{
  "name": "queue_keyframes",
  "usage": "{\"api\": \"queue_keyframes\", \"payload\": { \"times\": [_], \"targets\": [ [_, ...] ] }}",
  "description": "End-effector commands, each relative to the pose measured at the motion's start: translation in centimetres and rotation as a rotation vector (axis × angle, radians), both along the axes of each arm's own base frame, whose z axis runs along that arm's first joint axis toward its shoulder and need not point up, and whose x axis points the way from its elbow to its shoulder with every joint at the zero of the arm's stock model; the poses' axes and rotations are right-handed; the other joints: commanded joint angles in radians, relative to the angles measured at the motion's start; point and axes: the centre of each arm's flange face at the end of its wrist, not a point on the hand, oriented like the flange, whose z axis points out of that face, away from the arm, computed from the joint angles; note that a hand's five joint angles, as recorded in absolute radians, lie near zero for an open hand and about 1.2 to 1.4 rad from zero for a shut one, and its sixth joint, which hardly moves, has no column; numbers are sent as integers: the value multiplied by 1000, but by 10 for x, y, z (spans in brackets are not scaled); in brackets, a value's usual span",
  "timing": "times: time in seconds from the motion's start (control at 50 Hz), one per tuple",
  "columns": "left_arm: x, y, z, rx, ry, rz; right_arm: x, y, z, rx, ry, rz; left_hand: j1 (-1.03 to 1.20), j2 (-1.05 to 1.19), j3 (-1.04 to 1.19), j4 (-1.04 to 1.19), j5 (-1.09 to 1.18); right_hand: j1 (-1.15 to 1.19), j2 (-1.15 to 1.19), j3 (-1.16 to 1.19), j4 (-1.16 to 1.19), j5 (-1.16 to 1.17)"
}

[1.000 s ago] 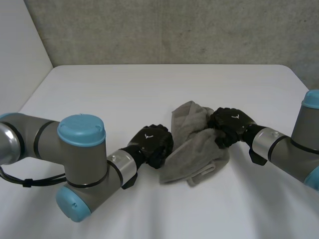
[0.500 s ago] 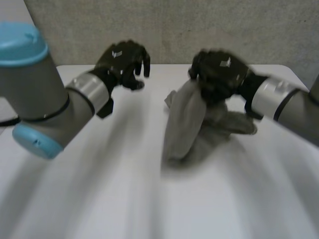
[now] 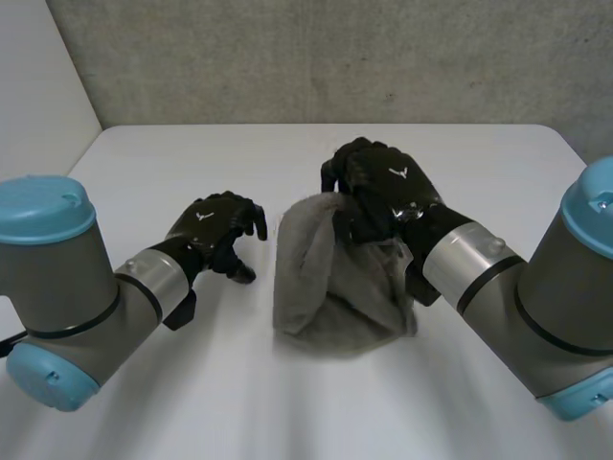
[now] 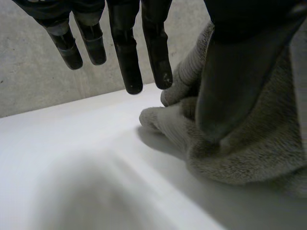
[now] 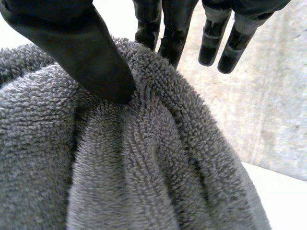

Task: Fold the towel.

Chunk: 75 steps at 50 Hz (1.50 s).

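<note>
The right robot hand is closed on the towel. In its wrist view the thumb presses into the pile at the top ridge. The nearer fingers drop behind that ridge, so the cloth is pinched betw. thumb & fingers. The remaining fingers hang straight, clear of the cloth.

The left robot hand holds nothing. Its fingers are loose & slightly spread, tips above the bench. In the head view a strip of bare bench separates it from the towel.

Towel: grey terry, bunched in a heap betw. the two hands. Its top is gathered under the right robot hand's palm. The lower part rests on the bench below that hand & just beside the left robot hand's fingertips.

Hard to make out:
- Towel corners & edges are lost in the folds.
- The far side of the heap is covered by the right robot hand & forearm.
- In the left wrist view the left thumb overlaps the towel; contact there cannot be judged.
</note>
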Motion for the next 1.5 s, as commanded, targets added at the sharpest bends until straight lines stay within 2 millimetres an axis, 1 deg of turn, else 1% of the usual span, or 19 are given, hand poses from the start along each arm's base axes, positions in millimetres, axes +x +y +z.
{"api": "queue_keyframes", "payload": {
  "times": [0.02, 0.14, 0.22, 0.24, 0.26, 0.28, 0.3, 0.36, 0.74, 1.0, 1.08, 1.14, 1.18, 1.2, 1.26, 1.3, 1.44, 1.48, 1.5],
  "targets": [
    [1, 10, -5, 25, -8, -11, -46, -37, -23, -26, 160, -179, -197, -199, -58, -66, -184, 112, 106, -52, -76, 97],
    [-9, 16, -6, 40, 16, -48, -87, -45, -59, 28, 315, -237, -291, -293, -58, -66, -278, 112, 106, -52, -76, 97],
    [-24, 21, -17, 91, 48, -81, -95, -43, -67, 58, 323, -222, -346, -349, -58, -66, -334, 31, 24, -52, -76, 16],
    [-25, 21, -17, 91, 48, -82, -97, -43, -70, 67, 321, -216, -346, -349, -58, -66, -334, -347, -353, -52, -76, -362],
    [-31, 24, -20, 111, 58, -96, -97, -43, -70, 67, 321, -216, -352, -355, -58, -66, -340, -350, -357, -52, -76, -366],
    [-36, 27, -25, 133, 65, -108, -98, -42, -72, 75, 323, -213, -352, -355, -58, -66, -340, -757, -764, -52, -76, -772],
    [-37, 27, -25, 133, 65, -108, -99, -41, -73, 85, 322, -213, -352, -355, -58, -66, -340, -947, -954, -52, -76, -963],
    [-44, 32, -31, 169, 81, -122, -100, -39, -76, 91, 327, -216, -352, -355, -58, -66, -340, -987, -994, -52, -76, -1002],
    [-63, 81, -45, 227, 52, -222, -102, -40, -78, 39, 356, -152, -297, -299, -58, -66, -284, -982, -989, -52, -76, -997],
    [-62, 72, -58, 202, 23, -140, -108, -41, -78, -63, 513, -102, -279, -282, -58, -66, -267, -735, -742, -52, -76, -751],
    [-62, 71, -61, 206, 19, -137, -106, -39, -79, -58, 496, -52, -173, -176, -58, -66, -161, -676, -683, -52, -76, -691],
    [-61, 72, -64, 213, 15, -138, -104, -38, -80, -53, 472, -3, 59, 56, -58, -66, 71, -609, -616, -52, -76, -624],
    [-61, 73, -65, 217, 12, -139, -104, -38, -80, -42, 449, 35, 357, 354, -58, -66, 369, -431, -438, -52, -76, -446],
    [-61, 73, -65, 217, 12, -139, -104, -38, -80, -42, 449, 35, 358, 355, -58, -66, 371, -430, -437, -52, -76, -445],
    [-61, 72, -60, 211, 21, -143, -102, -37, -77, -32, 432, 71, 712, 709, -58, -66, 725, 7, 0, -52, -76, -8],
    [-60, 69, -56, 201, 30, -135, -101, -36, -77, -27, 429, 79, 713, 710, -58, -66, 725, 111, 104, -52, -76, 96],
    [-52, 55, -11, 99, 106, -104, -97, -37, -71, -24, 414, 113, 713, 710, -58, -66, 725, 112, 106, -52, -76, 97],
    [-47, 48, -1, 76, 121, -85, -96, -41, -67, -45, 415, 106, 713, 710, -58, -66, 725, -628, -635, -52, -76, -643],
    [-43, 44, 8, 57, 135, -77, -96, -41, -67, -45, 415, 106, 713, 710, -58, -66, 725, -632, -639, -52, -76, -647]
  ]
}}
